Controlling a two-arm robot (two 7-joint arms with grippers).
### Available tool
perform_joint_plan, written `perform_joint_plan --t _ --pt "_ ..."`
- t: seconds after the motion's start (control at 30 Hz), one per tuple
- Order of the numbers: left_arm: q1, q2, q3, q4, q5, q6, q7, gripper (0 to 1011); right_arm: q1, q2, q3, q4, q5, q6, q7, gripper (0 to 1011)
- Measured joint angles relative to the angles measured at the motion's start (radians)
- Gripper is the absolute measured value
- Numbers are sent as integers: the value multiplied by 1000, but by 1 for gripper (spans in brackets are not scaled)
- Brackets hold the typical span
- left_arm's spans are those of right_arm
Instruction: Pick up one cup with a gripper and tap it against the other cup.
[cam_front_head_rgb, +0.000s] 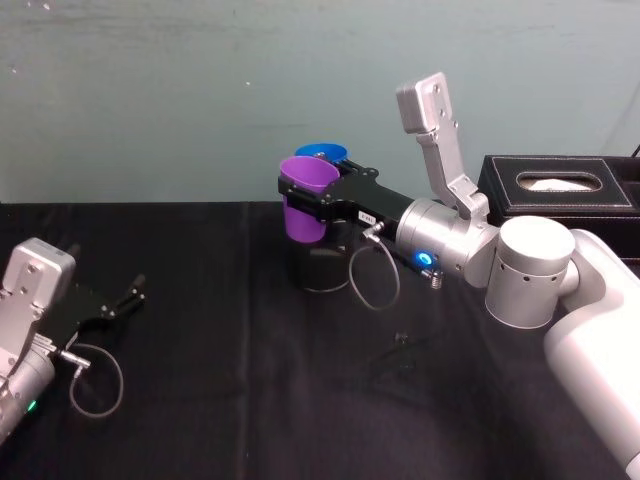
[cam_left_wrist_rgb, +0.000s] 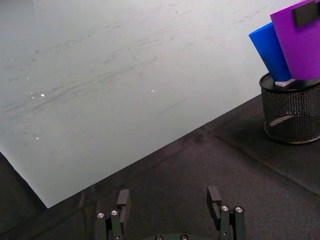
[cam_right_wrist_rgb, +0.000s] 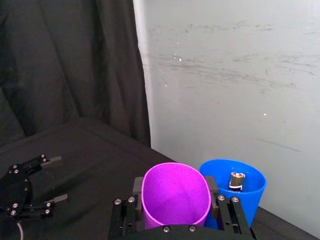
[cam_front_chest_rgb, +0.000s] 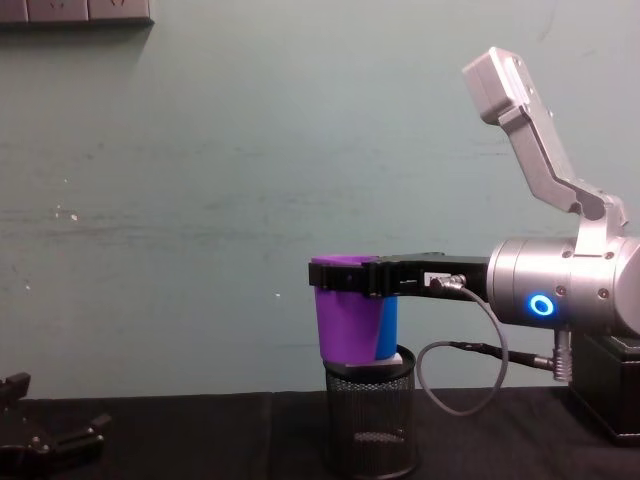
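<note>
Noted left hand (cam_front_head_rgb: 130, 293) parked low over the black surface (cam_front_head_rgb: 250, 400) at lower left of head view, fingers spread, nothing held. Found right hand (cam_front_head_rgb: 308, 190) at frame centre clamped across the rim of the purple cup (cam_front_head_rgb: 303, 218), holding it upright with its base just above the rim of a black mesh holder (cam_front_chest_rgb: 368, 425). Saw the blue cup (cam_front_head_rgb: 322, 152) directly behind, standing on that holder, close against the purple one; cannot tell whether they touch.

Robot lab, black-draped table (cam_front_head_rgb: 200, 400), bare wall (cam_front_head_rgb: 150, 90)
</note>
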Motion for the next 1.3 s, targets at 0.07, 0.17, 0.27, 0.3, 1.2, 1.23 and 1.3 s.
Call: perform_joint_plan --t 0.07,0.17,0.27,0.3,1.2,1.23,1.3 --pt "0 0 0 0 0 0 0 1000 0 0 -1 0 1 0 -3 729" --pt "0 0 0 0 0 0 0 1000 0 0 -2 0 2 1 -5 729" --pt "0 0 0 0 0 0 0 1000 0 0 -2 1 3 1 -9 729" --pt "0 0 0 0 0 0 0 1000 0 0 -2 2 3 0 -10 729" --pt "0 0 0 0 0 0 0 1000 2 1 6 16 9 -10 -22 729" --pt "0 0 0 0 0 0 0 1000 2 1 6 16 9 -10 -22 729" --pt "0 0 0 0 0 0 0 1000 2 0 6 16 9 -10 -22 729"
